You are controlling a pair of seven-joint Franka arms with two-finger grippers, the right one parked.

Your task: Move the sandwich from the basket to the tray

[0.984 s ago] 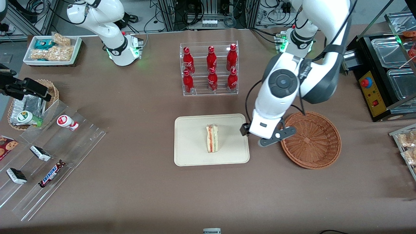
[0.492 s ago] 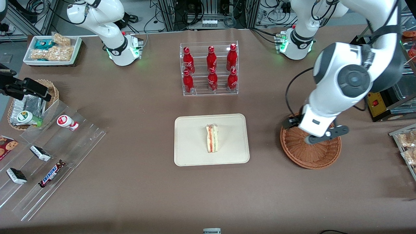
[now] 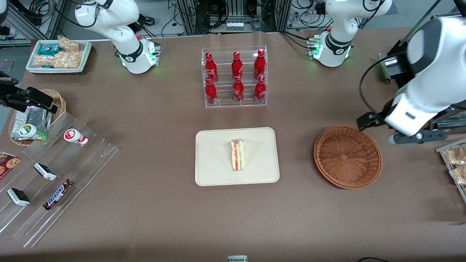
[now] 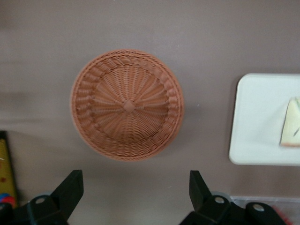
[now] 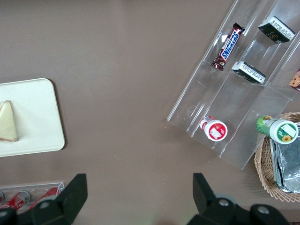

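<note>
With the sandwich [image 3: 237,155] lying on the tray [image 3: 211,171], my gripper [image 4: 136,197] hangs above the bare basket [image 3: 347,156], jaws spread and holding nothing.

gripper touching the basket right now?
Apart. In the left wrist view the open gripper hangs above bare table, its fingertips clear of the basket rim.

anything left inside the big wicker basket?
No. The basket shows only bare weave down to its centre, nothing covered. The sandwich lies on the tray. The gripper is open, up above the table beside the basket, toward the working arm's end.
</note>
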